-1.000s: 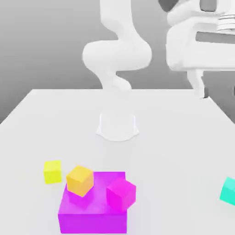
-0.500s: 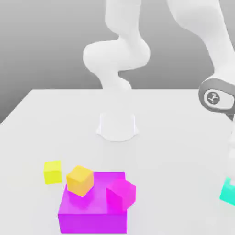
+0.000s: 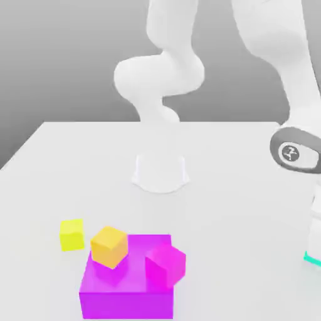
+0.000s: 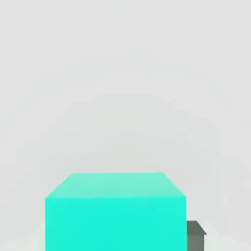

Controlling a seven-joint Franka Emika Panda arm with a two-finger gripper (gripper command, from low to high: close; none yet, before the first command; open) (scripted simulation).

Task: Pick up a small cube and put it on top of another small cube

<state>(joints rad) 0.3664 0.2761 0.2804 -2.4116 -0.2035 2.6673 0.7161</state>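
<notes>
The small teal cube is held just above the white table. In the exterior view only a sliver of the teal cube shows at the right edge, under the lowered arm. My gripper straddles the cube, and one dark fingertip lies flat against its side; the other finger is hidden. The jaws look shut on the cube. A small yellow cube sits on the table at the exterior view's left. A small orange cube sits on the corner of the large magenta block.
A small magenta cube also stands on the large magenta block. The arm's round white base is at the table's middle back. Open white tabletop lies between the block and the teal cube.
The arm has come down at the exterior view's right onto the teal cube, now covering nearly all of it. The fingers have closed in against the cube's sides.
</notes>
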